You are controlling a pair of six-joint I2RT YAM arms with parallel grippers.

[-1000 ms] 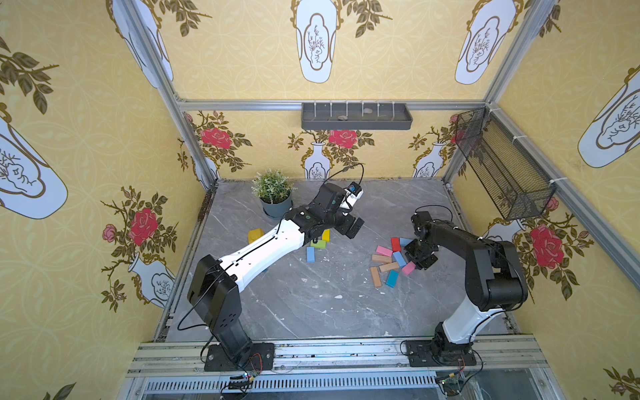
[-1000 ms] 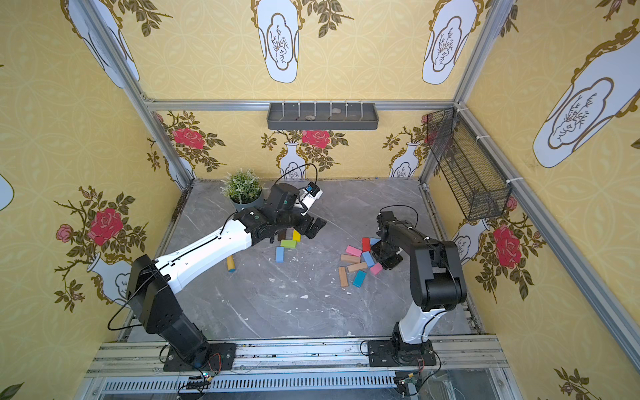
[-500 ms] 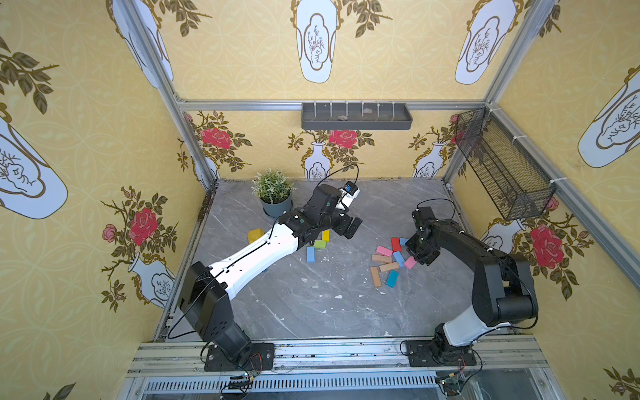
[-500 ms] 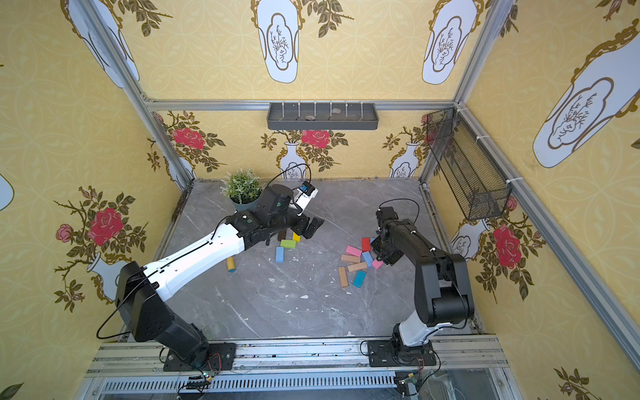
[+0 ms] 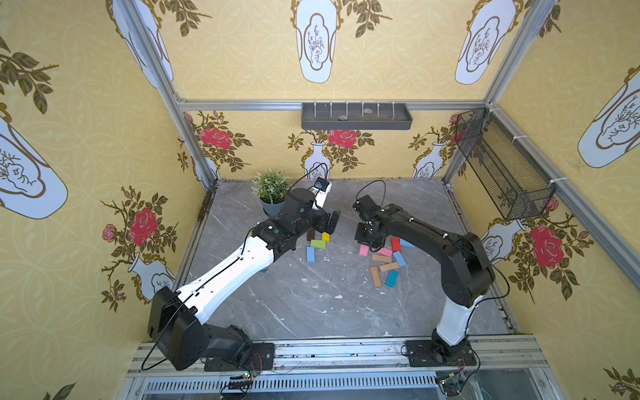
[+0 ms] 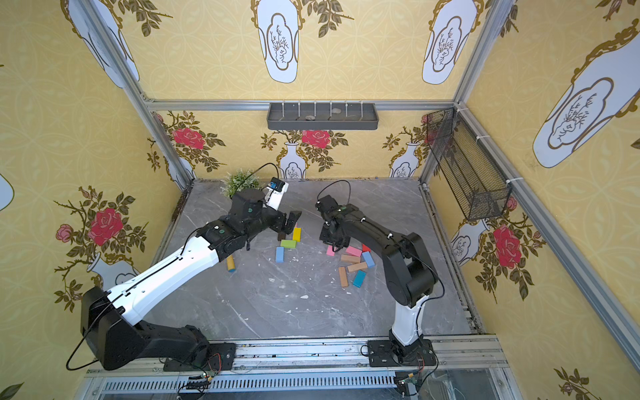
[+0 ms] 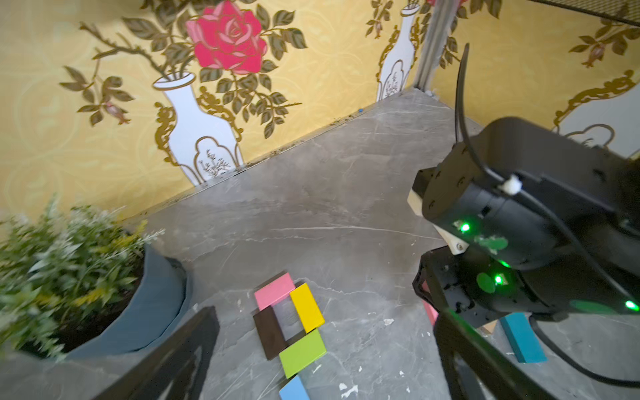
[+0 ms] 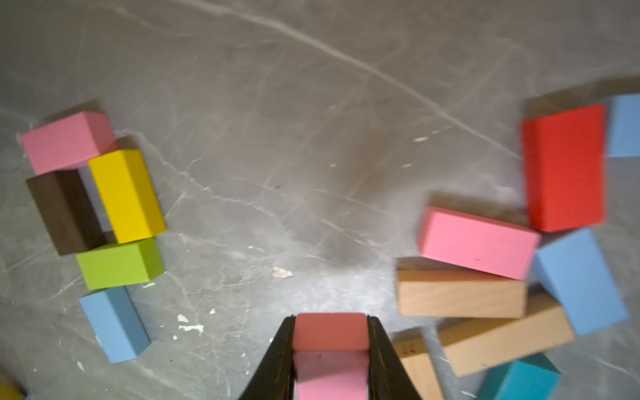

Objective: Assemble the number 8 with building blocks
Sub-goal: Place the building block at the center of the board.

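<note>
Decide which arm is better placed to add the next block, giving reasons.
Right, probably: the right end effector is shut on a pink block; the left end effector is open and empty.

Camera placement.
Top pair: high, from the front, steeply down on the whole grey marble-patterned tabletop [image 5: 294, 304]. Left wrist: low, oblique, toward the yellow floral back wall [image 7: 311, 86]. Right wrist: close, straight down. Shared by both wrists: ring of coloured rectangular wooden blocks [image 7: 306, 310].

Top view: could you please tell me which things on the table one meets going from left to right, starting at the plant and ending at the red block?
Potted plant → leftmost light blue block → yellow block → leftmost pink block → red block.
</note>
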